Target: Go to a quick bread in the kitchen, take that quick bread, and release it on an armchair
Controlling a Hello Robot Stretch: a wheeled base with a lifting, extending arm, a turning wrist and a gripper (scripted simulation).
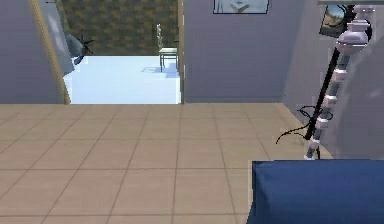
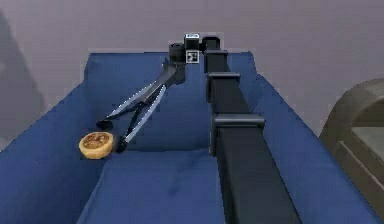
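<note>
1. One thing could go wrong from here; the long dark square arm bar point(image 2: 243, 150) reaches out over the seat of the soft blue armchair point(image 2: 160, 188); if the base rolled or turned now, I think the bar would sweep sideways across the cushion.
2. A little farther out lies the small round golden-brown quick bread point(image 2: 96, 146); it is low at the arm side view's left, where the seat meets the chair's side wall; that spot is deep in the seat, so the side wall should keep it from rolling off onto the floor.
3. The dark gripper point(image 2: 112, 135) slants down from its body toward the bread on two thin fingers; the tips end just beside the bread's right side; I cannot tell if they touch it.
4. The gripper does not hold the bread or anything else, because its fingers are open with nothing between them.
5. Farthest out are two small white squares point(image 2: 194, 46) with black marks, then the chair's back, then a plain grey wall point(image 2: 300, 40).
</note>
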